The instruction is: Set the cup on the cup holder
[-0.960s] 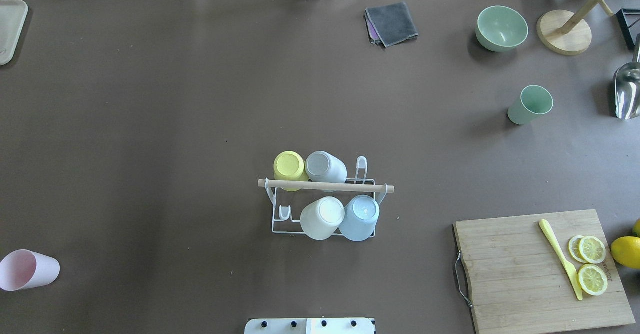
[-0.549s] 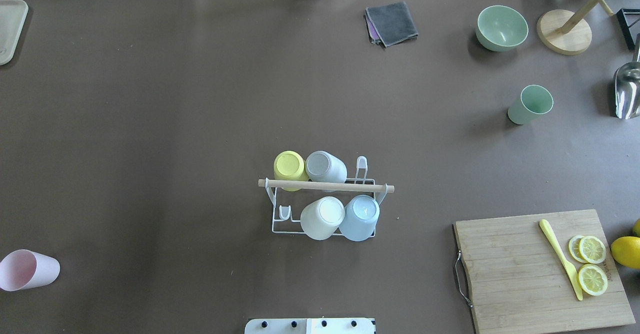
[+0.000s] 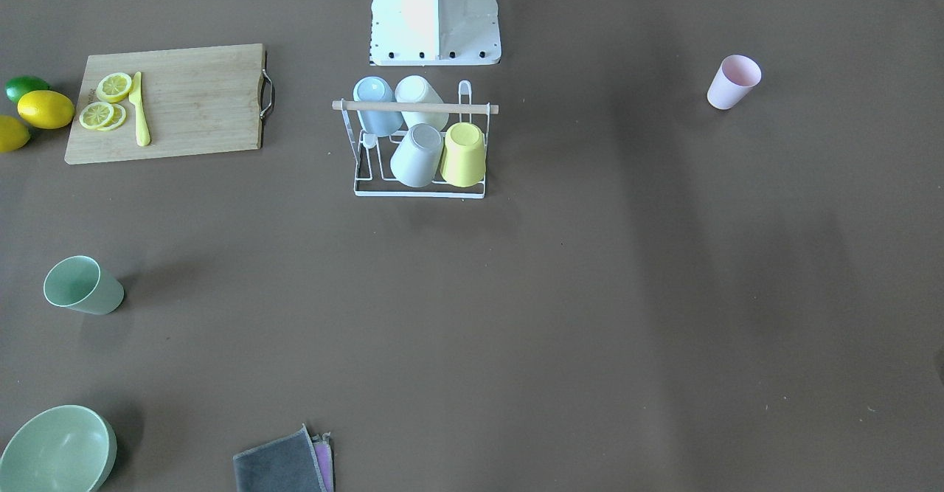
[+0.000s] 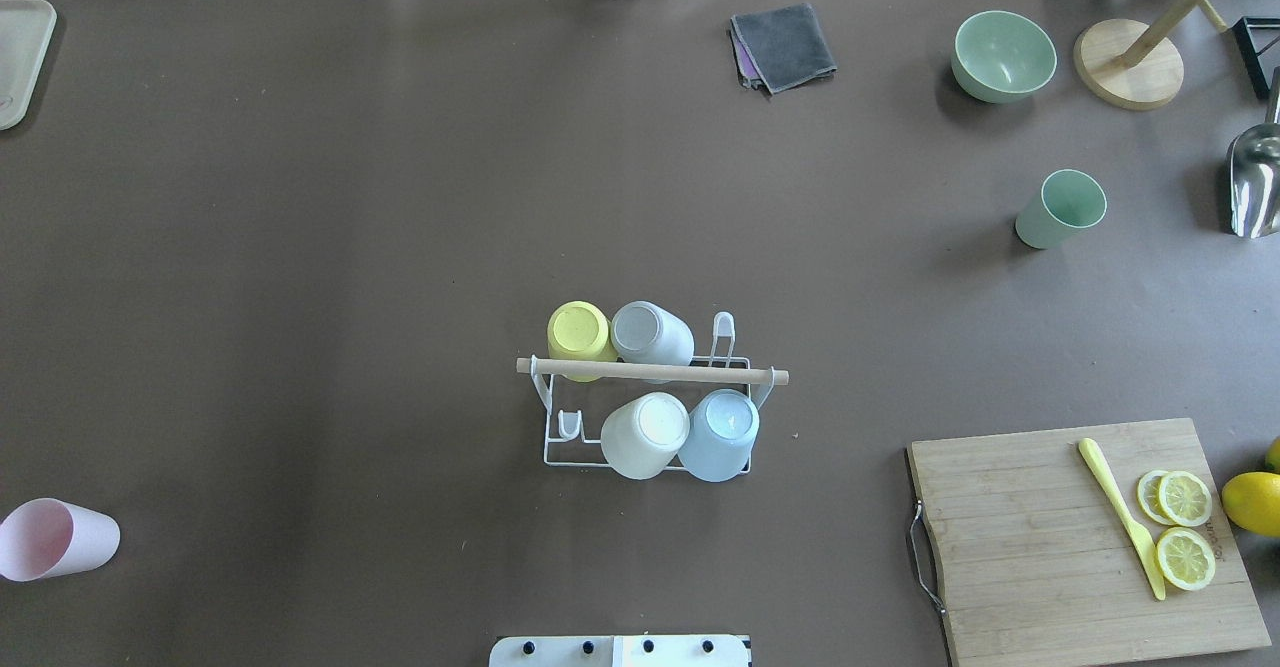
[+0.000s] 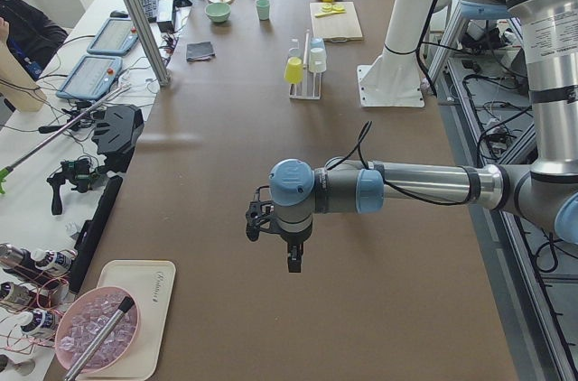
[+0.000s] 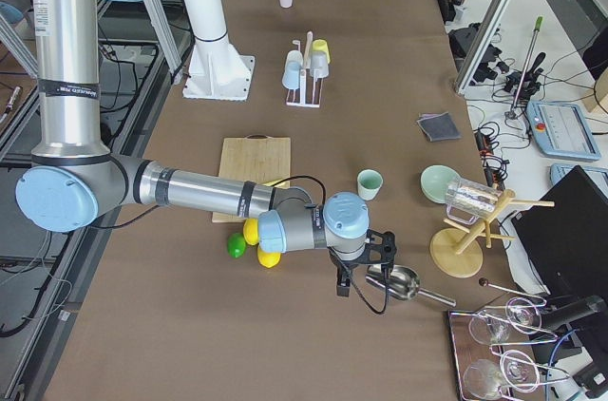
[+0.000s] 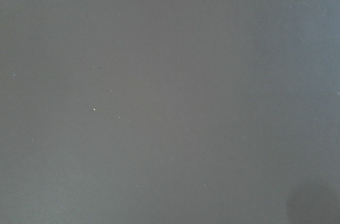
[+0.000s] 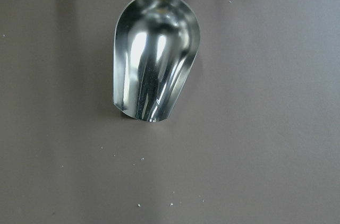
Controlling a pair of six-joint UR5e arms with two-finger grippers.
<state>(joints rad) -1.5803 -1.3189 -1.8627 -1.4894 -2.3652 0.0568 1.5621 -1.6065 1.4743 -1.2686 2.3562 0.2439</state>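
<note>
**Two loose cups, two free prongs, no grab yet**

The cup holder [image 4: 650, 372] sits mid worktop [image 4: 300, 247], close to the robot's base. It has 4 cups on it, bottoms up: yellow cup [image 4: 579, 331], grey cup [image 4: 650, 332], white cup [image 4: 645, 434], blue cup [image 4: 720, 432]. Two prongs look free, one at each end. Two cups stand loose & well apart from it: pink cup [image 4: 55, 539] far on the robot's left, green cup [image 4: 1062, 209] far on its right. Can't tell which one is meant.

The left fingers [image 5: 293, 259] hang over bare worktop. The right fingers [image 6: 340, 284] hang over bare worktop beside a metal scoop [image 8: 154, 70], near the green cup. Spread or pressed together? Can't tell for either; only side views show them.

What could go wrong, I think:
- The cup must go on upside down, so a weak pinch may let it slip in the flip.
- Free prongs are next to full ones, so a sloppy drop may knock a neighbour off.
- The holder looks light; a push may slide or tip it.
- The right arm going low may bump the scoop.
</note>
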